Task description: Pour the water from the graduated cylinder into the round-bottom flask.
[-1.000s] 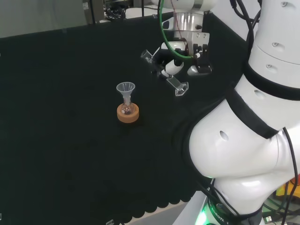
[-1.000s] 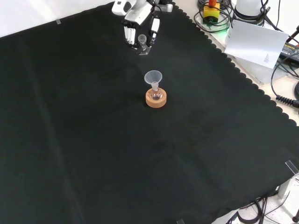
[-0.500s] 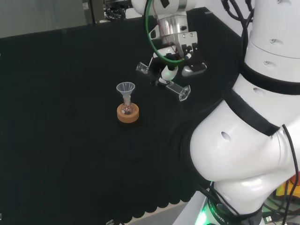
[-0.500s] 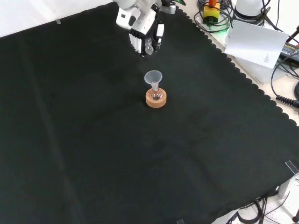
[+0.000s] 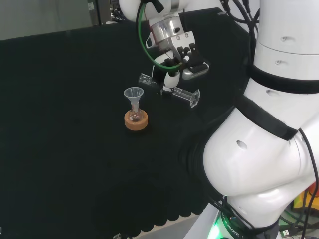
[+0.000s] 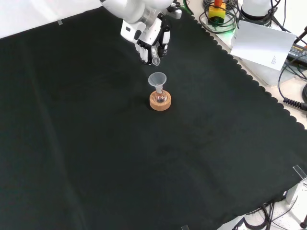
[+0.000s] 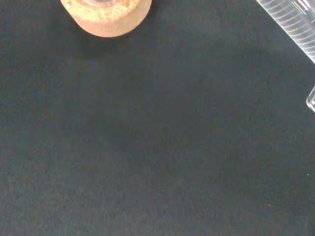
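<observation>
Even, fairly bright overhead light falls across the black cloth [image 6: 96, 143], which soaks it up and shows almost no shadow in the front view. In the head view the white arm [image 5: 259, 164] gleams with soft highlights, near overexposed against the dark bench, and throws a faint darker patch on the cloth beside it. The clear cylinder [image 5: 169, 90] in the hand [image 5: 172, 50] catches thin bright glints along its edges. In the wrist view the cork ring [image 7: 106, 14] casts a soft shadow on the cloth, whose weave looks grainy.
</observation>
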Robot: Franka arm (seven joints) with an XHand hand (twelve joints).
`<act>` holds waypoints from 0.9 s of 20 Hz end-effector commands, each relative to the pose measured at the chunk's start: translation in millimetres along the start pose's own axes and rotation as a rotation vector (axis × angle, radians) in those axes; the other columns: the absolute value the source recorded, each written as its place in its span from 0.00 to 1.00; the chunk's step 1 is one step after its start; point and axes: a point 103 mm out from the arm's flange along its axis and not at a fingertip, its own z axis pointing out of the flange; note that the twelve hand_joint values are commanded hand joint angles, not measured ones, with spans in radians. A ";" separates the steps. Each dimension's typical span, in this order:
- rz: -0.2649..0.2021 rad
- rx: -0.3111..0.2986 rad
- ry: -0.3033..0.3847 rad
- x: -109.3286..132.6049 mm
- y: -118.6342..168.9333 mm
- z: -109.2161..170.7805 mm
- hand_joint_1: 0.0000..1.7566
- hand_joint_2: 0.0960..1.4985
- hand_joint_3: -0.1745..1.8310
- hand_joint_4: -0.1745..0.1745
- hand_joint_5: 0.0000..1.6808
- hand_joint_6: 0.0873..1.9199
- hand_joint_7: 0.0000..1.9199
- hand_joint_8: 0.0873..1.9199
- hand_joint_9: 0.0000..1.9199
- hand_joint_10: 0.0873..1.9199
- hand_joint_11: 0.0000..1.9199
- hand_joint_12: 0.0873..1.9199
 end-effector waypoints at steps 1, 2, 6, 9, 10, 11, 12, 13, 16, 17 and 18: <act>0.051 0.091 -0.057 4.3 3.9 -2.9 0.76 0.80 0.08 0.29 0.52 0.41 0.40 0.69 0.57 0.22 0.50 0.44; 0.065 0.101 -0.064 4.3 4.1 -3.7 0.76 0.80 0.08 0.29 0.52 0.41 0.40 0.69 0.57 0.22 0.50 0.44; 0.107 0.126 -0.082 4.7 4.2 -7.0 0.76 0.80 0.08 0.29 0.52 0.41 0.40 0.69 0.57 0.22 0.50 0.44; 0.124 0.155 -0.097 7.1 5.4 -7.8 0.76 0.80 0.08 0.29 0.52 0.41 0.40 0.69 0.57 0.22 0.50 0.44; 0.129 0.165 -0.103 8.2 5.8 -7.7 0.76 0.80 0.08 0.29 0.52 0.41 0.40 0.69 0.57 0.22 0.50 0.44; 0.133 0.174 -0.108 9.1 6.0 -7.7 0.76 0.80 0.08 0.29 0.52 0.41 0.40 0.69 0.57 0.22 0.50 0.44; 0.137 0.180 -0.113 10.3 6.0 -8.2 0.76 0.80 0.08 0.29 0.52 0.41 0.40 0.69 0.57 0.22 0.50 0.44; 0.139 0.183 -0.117 11.4 5.8 -8.8 0.76 0.80 0.08 0.29 0.52 0.41 0.40 0.69 0.57 0.22 0.50 0.44; 0.145 0.190 -0.137 15.3 4.1 -11.9 0.76 0.80 0.08 0.29 0.52 0.41 0.40 0.69 0.57 0.22 0.50 0.44; 0.145 0.195 -0.144 16.5 3.5 -13.0 0.76 0.80 0.08 0.29 0.52 0.41 0.40 0.69 0.57 0.22 0.50 0.44; 0.146 0.203 -0.151 17.6 3.0 -13.8 0.76 0.80 0.08 0.29 0.52 0.41 0.40 0.69 0.57 0.22 0.50 0.44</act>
